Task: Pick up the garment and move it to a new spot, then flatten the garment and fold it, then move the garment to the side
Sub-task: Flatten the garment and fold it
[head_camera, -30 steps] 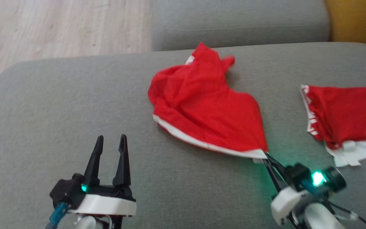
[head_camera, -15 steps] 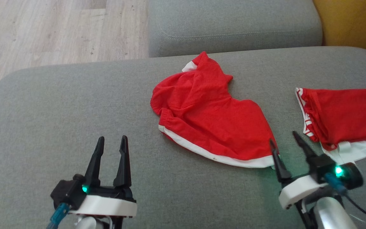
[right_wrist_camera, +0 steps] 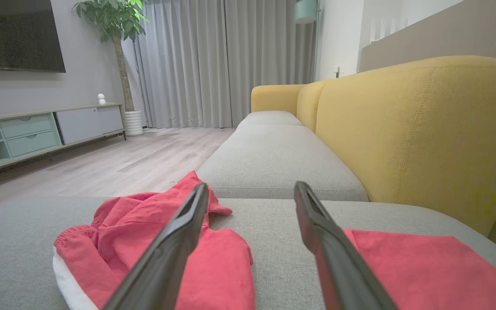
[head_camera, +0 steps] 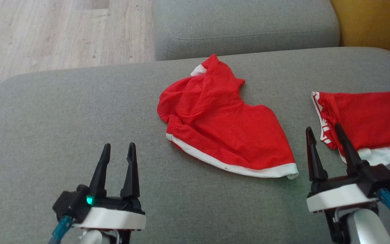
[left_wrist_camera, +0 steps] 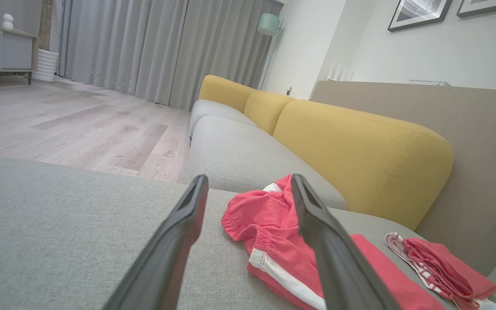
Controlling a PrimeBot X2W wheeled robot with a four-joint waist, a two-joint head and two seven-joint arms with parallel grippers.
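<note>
A crumpled red garment (head_camera: pixel 222 125) with a white band along its near edge lies in the middle of the grey sofa seat (head_camera: pixel 52 112). It shows in the left wrist view (left_wrist_camera: pixel 265 228) and in the right wrist view (right_wrist_camera: pixel 144 232). My right gripper (head_camera: pixel 323 130) stands open just right of the garment's near right corner, touching nothing. My left gripper (head_camera: pixel 118 147) is open at the lower left, well apart from the cloth.
A second red garment (head_camera: pixel 364 118) with white trim lies folded at the right edge of the seat, just behind the right fingers. Another grey seat cushion (head_camera: pixel 245 27) lies beyond, yellow backrests (right_wrist_camera: pixel 420 129) to the right, wooden floor (head_camera: pixel 46 34) at the far left.
My right gripper let go of the garment's near right corner, opened and drew back to the right. The cloth settled flatter on the seat. The left gripper held still.
</note>
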